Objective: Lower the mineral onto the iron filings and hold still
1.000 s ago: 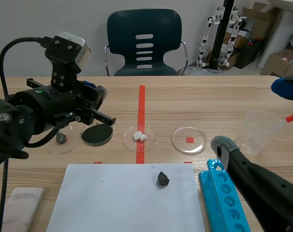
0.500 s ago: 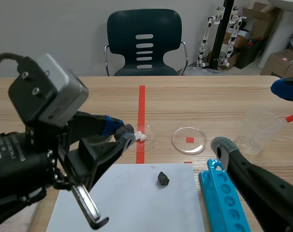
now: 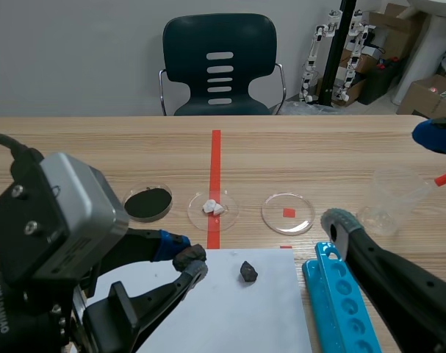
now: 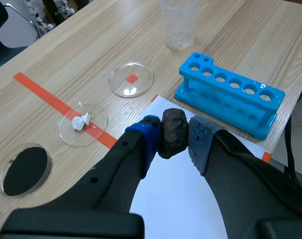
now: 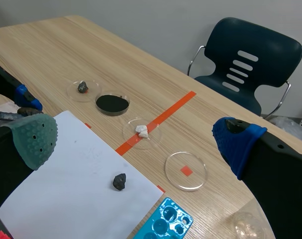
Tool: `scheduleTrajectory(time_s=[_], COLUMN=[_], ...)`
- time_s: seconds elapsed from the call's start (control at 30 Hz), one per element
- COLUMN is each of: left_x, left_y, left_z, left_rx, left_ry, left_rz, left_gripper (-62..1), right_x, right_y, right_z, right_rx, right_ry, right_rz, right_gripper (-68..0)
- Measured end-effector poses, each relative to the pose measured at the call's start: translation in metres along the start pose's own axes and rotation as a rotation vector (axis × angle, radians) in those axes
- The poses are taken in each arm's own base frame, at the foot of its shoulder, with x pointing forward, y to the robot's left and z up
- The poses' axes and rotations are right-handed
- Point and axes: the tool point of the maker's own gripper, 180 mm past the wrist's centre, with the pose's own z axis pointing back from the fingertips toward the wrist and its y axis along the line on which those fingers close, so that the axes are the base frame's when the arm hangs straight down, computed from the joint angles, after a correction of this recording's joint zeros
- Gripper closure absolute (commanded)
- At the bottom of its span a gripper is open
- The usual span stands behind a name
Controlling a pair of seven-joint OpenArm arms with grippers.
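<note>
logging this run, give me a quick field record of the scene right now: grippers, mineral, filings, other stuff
left gripper: shut on the mineral, above the white paper
right gripper: open, holding nothing
iron filings: in a dish on the table, apart from the mineral
lowering step: not yet done
small dark rock: lying on the paper
dish with white pieces: on the red tape line
empty petri dish: beside it
blue test tube rack: beside the paper

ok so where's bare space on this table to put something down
Bare: the far table beyond the dish row, both sides of the red tape, and the white sheet around the dark rock, away from the left claw. Crowded: the dish row, and by the blue rack and beaker.
</note>
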Motion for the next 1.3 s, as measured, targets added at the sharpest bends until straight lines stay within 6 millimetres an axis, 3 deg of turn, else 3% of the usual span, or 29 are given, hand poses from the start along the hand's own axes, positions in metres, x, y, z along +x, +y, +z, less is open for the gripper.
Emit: scheduleTrajectory(time_s=[0.27, 1.3], left_x=[0.000, 0.000], left_y=[0.012, 0.012], left_z=[0.002, 0.002], left_rx=[0.034, 0.035], left_ry=[0.004, 0.004], left_rz=[-0.018, -0.018], left_gripper=[-10.2, -10.2], right_x=[-0.001, 0.000], right_y=[-0.001, -0.001], right_z=[-0.001, -0.001], right_rx=[-0.002, -0.003], right_ry=[0.005, 0.003], right_rz=[0.003, 0.004], right_gripper=[-67.9, -67.9])
